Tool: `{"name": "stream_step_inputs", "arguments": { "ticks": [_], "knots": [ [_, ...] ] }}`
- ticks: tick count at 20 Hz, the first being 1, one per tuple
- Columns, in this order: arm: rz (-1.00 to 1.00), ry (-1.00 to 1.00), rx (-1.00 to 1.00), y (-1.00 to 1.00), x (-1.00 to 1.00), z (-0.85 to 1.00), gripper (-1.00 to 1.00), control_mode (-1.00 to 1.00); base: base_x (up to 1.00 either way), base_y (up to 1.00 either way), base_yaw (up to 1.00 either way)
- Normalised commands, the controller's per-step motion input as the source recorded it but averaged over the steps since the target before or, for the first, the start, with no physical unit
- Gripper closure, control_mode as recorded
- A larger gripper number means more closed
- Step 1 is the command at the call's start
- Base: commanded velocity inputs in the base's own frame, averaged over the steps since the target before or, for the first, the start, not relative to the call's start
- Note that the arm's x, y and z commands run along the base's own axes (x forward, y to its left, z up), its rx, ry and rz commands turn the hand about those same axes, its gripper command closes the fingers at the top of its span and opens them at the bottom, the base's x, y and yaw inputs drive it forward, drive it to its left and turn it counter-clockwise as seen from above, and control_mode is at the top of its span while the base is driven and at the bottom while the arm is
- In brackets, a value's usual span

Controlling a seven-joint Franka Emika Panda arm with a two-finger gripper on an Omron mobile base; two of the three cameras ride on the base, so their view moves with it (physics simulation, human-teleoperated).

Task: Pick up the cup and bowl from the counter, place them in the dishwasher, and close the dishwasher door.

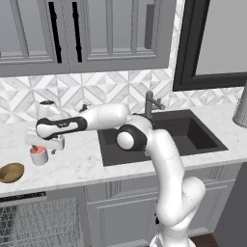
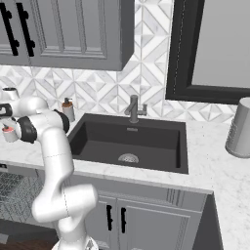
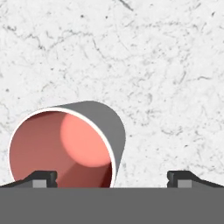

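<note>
1. The gripper (image 3: 112,177) hung pointing straight down over the counter (image 3: 166,65), its two dark fingertips (image 3: 41,177) spread wide apart and closed on nothing.
2. In the hand view, the cup (image 3: 65,146) stood upright on the marble just below the hand, its salmon-red inside open toward the camera. It sat off to one side of the gap: one fingertip overlapped the cup's rim, while the other fingertip stood well clear of it over bare marble.
3. In the left base view, the gripper (image 1: 44,144) sat directly above the cup (image 1: 39,155), with the hand's white body close over the red rim. Whether a finger touched the cup could not be told.
4. The bowl (image 1: 11,172) rested on the counter (image 1: 77,164) near the hand, beyond the cup on the side away from the sink (image 1: 159,135) and closer to the counter's front edge, apart from the cup.
5. Below the hand and the counter's edge, the dishwasher (image 1: 38,222) showed its grey wire racks under a dark top strip.
6. In the right base view, the cup (image 2: 8,132) appeared at the picture's far edge, beside the arm's dark joint; a soap bottle (image 2: 68,109) stood behind the arm near the sink (image 2: 129,141).
</note>
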Motion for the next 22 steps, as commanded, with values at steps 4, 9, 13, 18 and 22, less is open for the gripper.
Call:
{"name": "stream_step_inputs", "arguments": {
  "ticks": [4, 9, 13, 18, 22],
  "knots": [
    [0.0, 0.0, 0.0, 0.0, 0.0, -0.16, -1.0, -1.0, 0.0, 0.0, 0.0],
    [0.0, 0.0, 0.0, 0.0, 0.0, -0.17, -1.0, -1.0, 0.0, 0.0, 0.0],
    [0.0, 0.0, 0.0, 0.0, 0.0, -0.19, -1.0, -1.0, 0.0, 0.0, 0.0],
    [0.0, 0.0, 0.0, 0.0, 0.0, -0.14, -1.0, -1.0, 0.0, 0.0, 0.0],
    [0.0, 0.0, 0.0, 0.0, 0.0, -0.01, -1.0, -1.0, 0.0, 0.0, 0.0]
  ]
}}
